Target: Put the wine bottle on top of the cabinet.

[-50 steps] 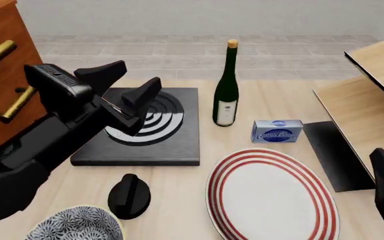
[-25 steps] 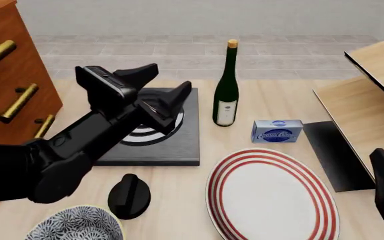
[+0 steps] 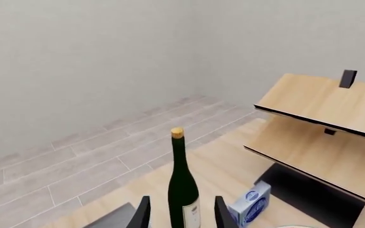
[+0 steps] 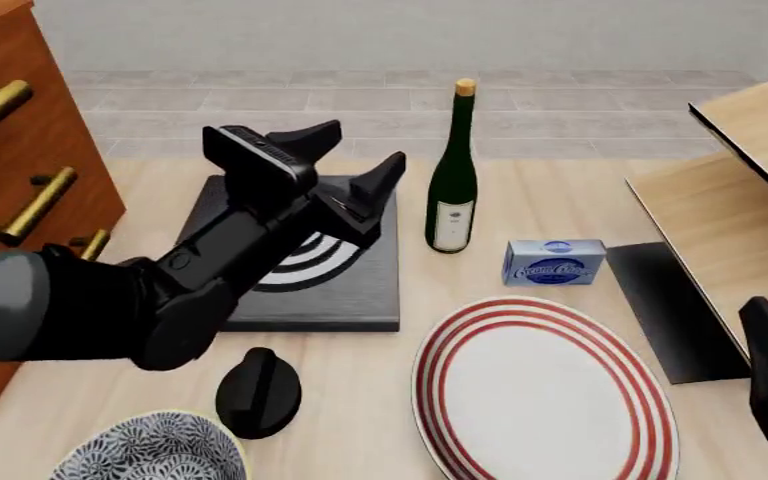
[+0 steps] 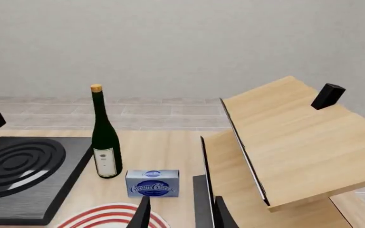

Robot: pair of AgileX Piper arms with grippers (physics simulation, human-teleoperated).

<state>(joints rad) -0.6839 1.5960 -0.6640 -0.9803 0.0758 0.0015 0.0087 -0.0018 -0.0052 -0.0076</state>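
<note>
Wine bottle [image 4: 454, 185]: stands upright on the tabletop [image 4: 357, 400], at about 12 o'clock from the striped plate [image 4: 538, 390]; cork on top, white label low on the body.
Left tool [image 4: 355, 165]: released, fingers spread wide, hovering over the black hob plate [image 4: 357, 290]; the bottle is at its 3 o'clock, near but apart. In the left wrist view the bottle [image 3: 182, 190] lines up between the two fingertips [image 3: 143, 213].
Right tool [image 5: 179, 211]: fingers apart, nothing between them; only a dark part of that arm shows at the front view's lower right edge.
Cabinet [image 4: 24, 130]: reddish-brown, brass handles, at the bottle's 9 o'clock, well apart.
Blue box [image 4: 554, 262]: lies just beside the bottle, at its 4 o'clock.
Shelf unit [image 4: 744, 200]: pale wood, at 3 o'clock of the bottle.
Black knob [image 4: 257, 392]: at 9 o'clock of the plate.
Patterned bowl [image 4: 157, 450]: at 7 o'clock of the knob.
</note>
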